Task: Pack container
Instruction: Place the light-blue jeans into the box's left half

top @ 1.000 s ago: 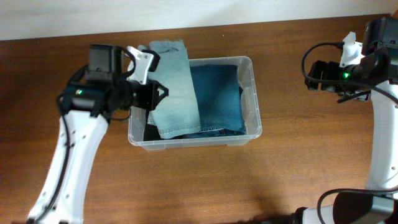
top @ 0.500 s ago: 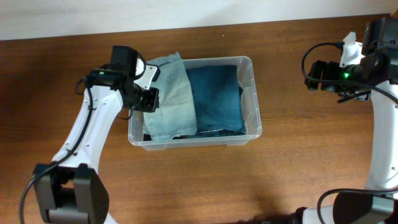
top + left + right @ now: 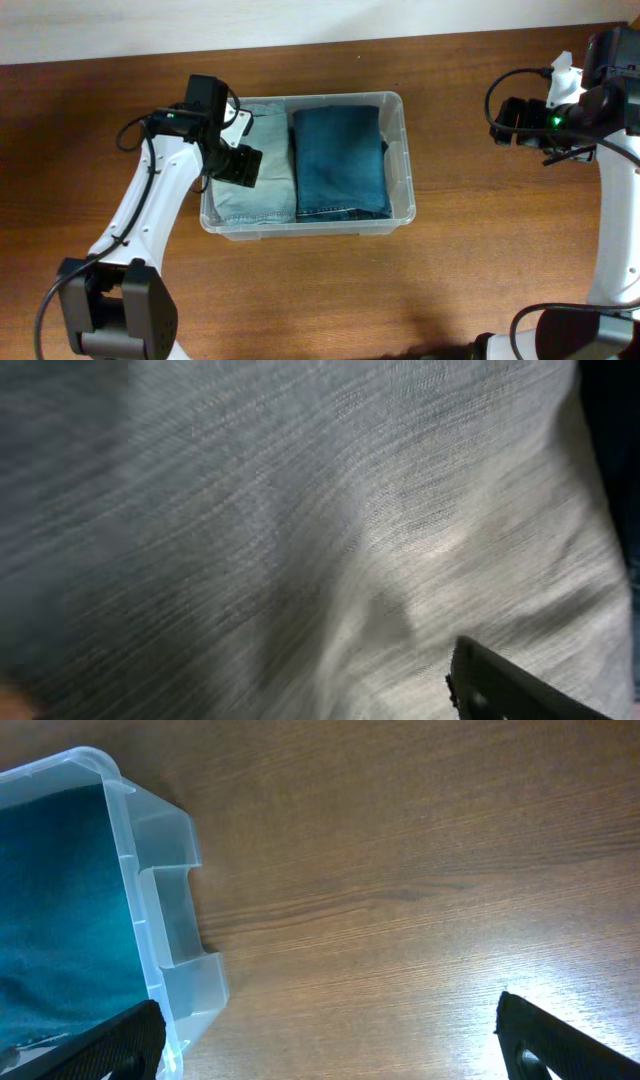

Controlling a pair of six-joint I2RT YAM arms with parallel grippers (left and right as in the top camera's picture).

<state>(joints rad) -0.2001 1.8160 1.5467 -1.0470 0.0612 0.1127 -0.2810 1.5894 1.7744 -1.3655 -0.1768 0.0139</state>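
Nearest the robot lies bare brown desk (image 3: 300, 290), and on it, about midway across, stands the container (image 3: 310, 228), its long clear near wall facing the arms. It is thin, see-through plastic, so I judge it light and a little springy by itself, with smooth walls that a pad would slide on. With two folded denim garments inside, it will pull noticeably more on whatever lifts it. The pale denim (image 3: 262, 190) fills the left half and the dark denim (image 3: 340, 160) the right half, lying side by side and both below the rim. The cloth is soft and limp but thick, likely to puff back up unless pressed flat. The left pincer (image 3: 240, 165) is down on the pale denim. Its wrist view shows only weave and one finger (image 3: 510, 685), but its jaws stand well apart. Further off on the right, well apart from the bin, the right pincer (image 3: 330, 1050) hangs over bare wood, spread wide and holding nothing. The best hold on the bin looks to be the moulded handle recess (image 3: 178, 925) at its short end, or the rolled rim above it, not the slick flat wall.
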